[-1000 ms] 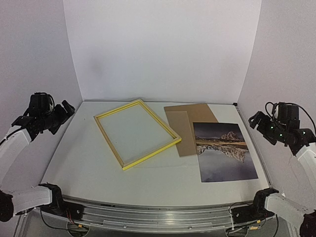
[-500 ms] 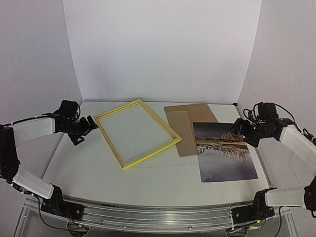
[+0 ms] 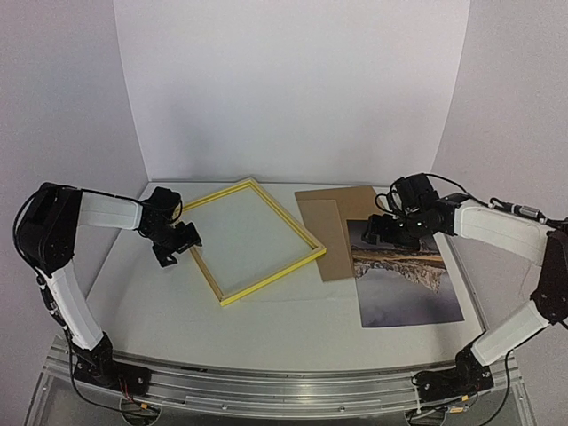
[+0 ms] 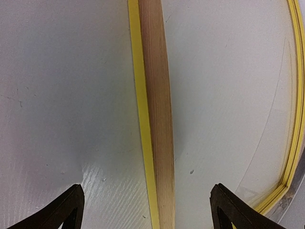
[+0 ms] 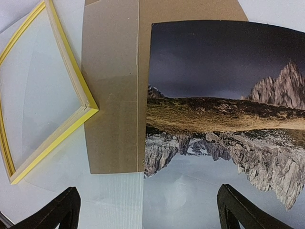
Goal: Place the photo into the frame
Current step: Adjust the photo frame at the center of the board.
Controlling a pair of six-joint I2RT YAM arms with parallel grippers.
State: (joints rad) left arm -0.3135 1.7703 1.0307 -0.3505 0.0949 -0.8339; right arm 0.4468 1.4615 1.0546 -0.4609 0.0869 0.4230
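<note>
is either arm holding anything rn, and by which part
Nothing is held. The left gripper hangs over the frame's left rail, the right gripper above the photo, both with jaws open.

2 brown cardboard sheets lie flat ahead of the right jaws, off toward their left fingertip. The narrower sheet [image 5: 112,95] is the nearer one and overlaps the wider sheet [image 5: 190,12], which reaches farther out beyond the jaws. White table [image 4: 57,95] shows beneath the left jaws and under the right pair too. Plain white walls [image 3: 293,89] stand well beyond both pairs, and a metal rail [image 3: 284,386] runs in front of them, along the table's near edge.
</note>
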